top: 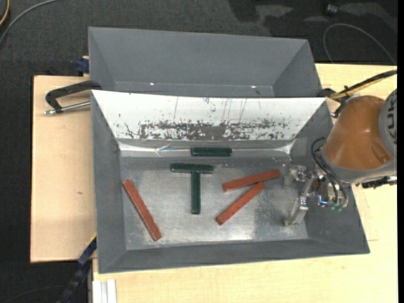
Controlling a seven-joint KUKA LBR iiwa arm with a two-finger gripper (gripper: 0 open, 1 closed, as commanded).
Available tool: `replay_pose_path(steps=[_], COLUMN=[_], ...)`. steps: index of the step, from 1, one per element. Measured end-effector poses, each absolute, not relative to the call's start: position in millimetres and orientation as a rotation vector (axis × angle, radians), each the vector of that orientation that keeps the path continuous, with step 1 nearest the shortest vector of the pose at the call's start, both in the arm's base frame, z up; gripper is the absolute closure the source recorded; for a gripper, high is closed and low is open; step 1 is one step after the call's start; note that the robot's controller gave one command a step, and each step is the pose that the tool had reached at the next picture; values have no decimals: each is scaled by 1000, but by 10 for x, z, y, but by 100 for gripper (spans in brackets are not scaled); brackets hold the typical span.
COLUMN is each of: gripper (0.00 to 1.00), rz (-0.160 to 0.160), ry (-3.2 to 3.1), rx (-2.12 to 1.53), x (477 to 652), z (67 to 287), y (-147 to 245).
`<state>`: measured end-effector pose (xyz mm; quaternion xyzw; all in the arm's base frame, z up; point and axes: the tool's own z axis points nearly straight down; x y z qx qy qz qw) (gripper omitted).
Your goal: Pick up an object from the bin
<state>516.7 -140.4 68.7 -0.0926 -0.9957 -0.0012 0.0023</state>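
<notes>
- The pincer (295,213) is down inside the bin (221,257), tucked by the right wall, not far from the front right corner. Honestly can't tell if it's spread or pressed together, and I can't make out anything pinched in it.
- Under it looks like bare bin floor, so nothing's picked yet I'd say.
- Closest stuff is two red bars off to its left, toward the bin's middle: the back red bar (250,180) and the front red bar (240,204). They seem to touch near their right ends and fan out leftward like a V.
- The bit that matters: both lie left of the pincer, but only the back one is a little further back. The back red bar's right end is the nearest point, near but apart from it. That bar runs almost left-right. The front one runs diagonal, front-left to back-right.
- My guess: the pincer would need to slide left and close across a bar's narrow width. The spot where they meet looks risky, since it could catch both.
- Well apart: a green T (196,191) mid-bin, a green bar (211,151) at the back wall, a left red bar (141,210).
</notes>
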Motion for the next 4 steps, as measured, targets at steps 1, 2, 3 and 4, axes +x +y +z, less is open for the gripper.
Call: replay_pose_path(steps=[1, 2, 3, 4], gripper=[0, 0, 0, 0], rz=[-8, -3, 3, -6], ry=[-3134, -3073, -2700, -2749], rx=[-164, 684, 1620, 1529], x=[4938, 5052, 5226, 5062], z=[703, 707, 881, 708], y=[-577, 57, -119, 1031])
